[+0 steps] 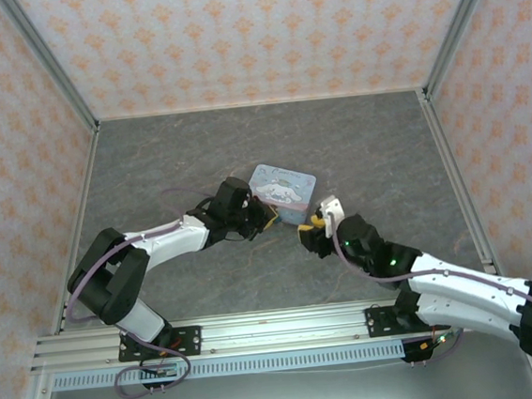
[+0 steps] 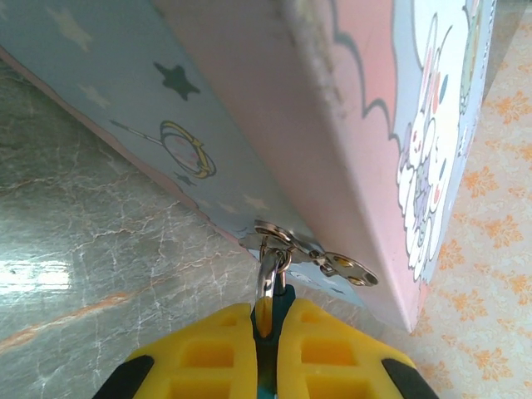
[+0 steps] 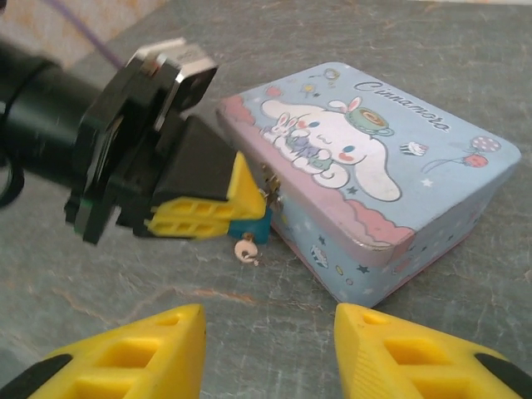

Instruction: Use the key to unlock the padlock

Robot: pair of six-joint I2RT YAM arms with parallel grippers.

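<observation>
We see the grey floor (image 1: 374, 151) carrying the light blue tin (image 1: 282, 190). The right gripper (image 3: 268, 322) hovers near the tin's front, its fingers apart with nothing between them. The left gripper (image 2: 266, 324) is clamped on the padlock (image 3: 249, 229), which hangs by its shackle (image 2: 269, 278) from the tin's hasp (image 2: 312, 252). The key (image 3: 246, 248) sits just beneath the padlock body, touching it.

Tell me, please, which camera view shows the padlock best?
Right wrist: the padlock shows its teal body, pinched in the left gripper at the tin. Left wrist shows its shackle and a teal sliver; the top view, too small to tell.
</observation>
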